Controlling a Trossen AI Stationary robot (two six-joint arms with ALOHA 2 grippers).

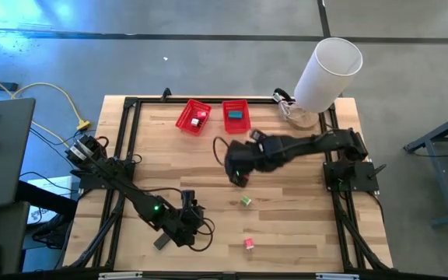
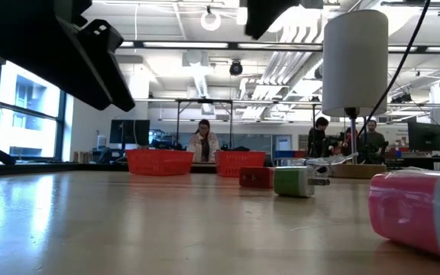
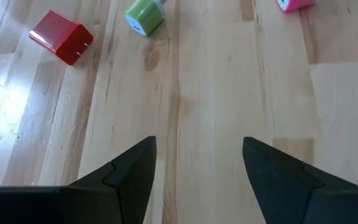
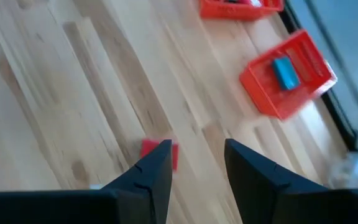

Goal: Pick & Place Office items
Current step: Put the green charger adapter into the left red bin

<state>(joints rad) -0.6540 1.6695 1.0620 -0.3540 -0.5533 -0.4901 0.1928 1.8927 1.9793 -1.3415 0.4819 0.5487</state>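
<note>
Right tool (image 1: 238,176) over bench (image 1: 286,233) centre, fingers (image 4: 157,171) spread, nothing between them; red block (image 4: 158,152) just beyond fingertips, partly hidden. Left tool (image 1: 187,225) low near front edge of bench, fingers (image 3: 135,171) spread, empty, above bare wood. Green block (image 1: 245,201) and pink block (image 1: 249,244) loose on bench, apart from each other. Teal block (image 1: 236,113) inside right red mesh basket (image 1: 225,122); left red mesh basket (image 1: 183,120) beside it, contents too small to identify. White cylinder (image 1: 327,74) at far right corner.
</note>
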